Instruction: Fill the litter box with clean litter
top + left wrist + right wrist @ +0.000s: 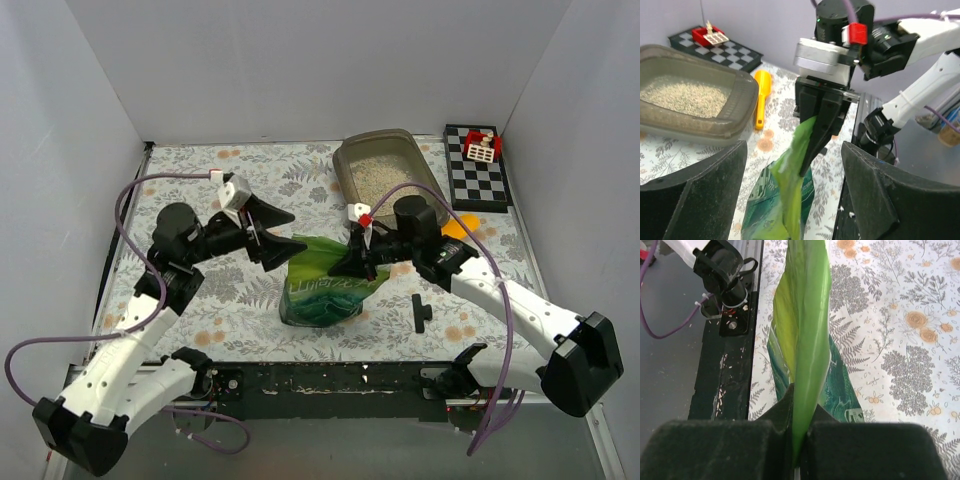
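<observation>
Litter (385, 176) lies thin inside the litter box (343, 168). Right end effector (352, 262) pinches the green foil bag (322, 288) by its top, just in front of the box; left end effector (283, 238) gapes open, further left. That skinny pinch might slip and spill granules.

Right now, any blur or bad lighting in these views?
Top external: even light, soft shadows, bag sharp. Left wrist: left fingers dark and soft, right gripper sharp. Right wrist: right fingers a black blur, bag fold soft up close, cloth sharp.
</observation>
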Tool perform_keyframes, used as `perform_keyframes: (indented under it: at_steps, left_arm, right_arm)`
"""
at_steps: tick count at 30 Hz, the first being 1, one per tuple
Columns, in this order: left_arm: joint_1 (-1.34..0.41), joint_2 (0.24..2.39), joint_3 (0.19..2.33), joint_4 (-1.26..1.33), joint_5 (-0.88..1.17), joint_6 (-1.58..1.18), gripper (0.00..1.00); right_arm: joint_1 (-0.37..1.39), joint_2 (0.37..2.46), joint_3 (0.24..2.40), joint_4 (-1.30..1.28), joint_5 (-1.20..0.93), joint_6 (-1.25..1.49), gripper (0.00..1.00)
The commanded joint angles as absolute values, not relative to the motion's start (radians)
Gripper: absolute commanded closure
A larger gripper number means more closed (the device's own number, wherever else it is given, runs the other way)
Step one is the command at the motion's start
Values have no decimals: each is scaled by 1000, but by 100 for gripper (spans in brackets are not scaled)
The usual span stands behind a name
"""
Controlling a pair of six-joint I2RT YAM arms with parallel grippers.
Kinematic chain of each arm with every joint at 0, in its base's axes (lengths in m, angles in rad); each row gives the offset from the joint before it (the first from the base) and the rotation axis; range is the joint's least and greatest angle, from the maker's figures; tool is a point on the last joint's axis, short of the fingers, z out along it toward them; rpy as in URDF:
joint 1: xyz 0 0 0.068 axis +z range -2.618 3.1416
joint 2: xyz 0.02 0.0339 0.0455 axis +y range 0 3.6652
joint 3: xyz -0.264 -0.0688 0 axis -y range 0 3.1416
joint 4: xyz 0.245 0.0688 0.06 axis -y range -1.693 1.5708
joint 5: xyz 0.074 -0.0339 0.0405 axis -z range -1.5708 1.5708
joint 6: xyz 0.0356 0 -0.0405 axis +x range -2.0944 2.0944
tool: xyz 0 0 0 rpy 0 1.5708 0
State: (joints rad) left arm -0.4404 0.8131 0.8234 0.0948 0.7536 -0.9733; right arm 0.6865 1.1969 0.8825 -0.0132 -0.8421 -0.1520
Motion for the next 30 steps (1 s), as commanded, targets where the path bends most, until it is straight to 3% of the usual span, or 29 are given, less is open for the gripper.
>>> perform_keyframes:
  at_steps: [1, 15, 30]
  left_arm:
    - [-443, 935, 994, -254, 873, -723, 24]
    - [-724, 1295, 1419, -716, 680, -473, 25]
    - [-808, 1273, 1281, -812, 479, -480, 26]
  right_arm:
    - [699, 1125, 940, -146, -766, -238, 99]
    - [738, 1078, 913, -199, -764, -267, 99]
    - [738, 1025, 868, -184, -742, -264, 99]
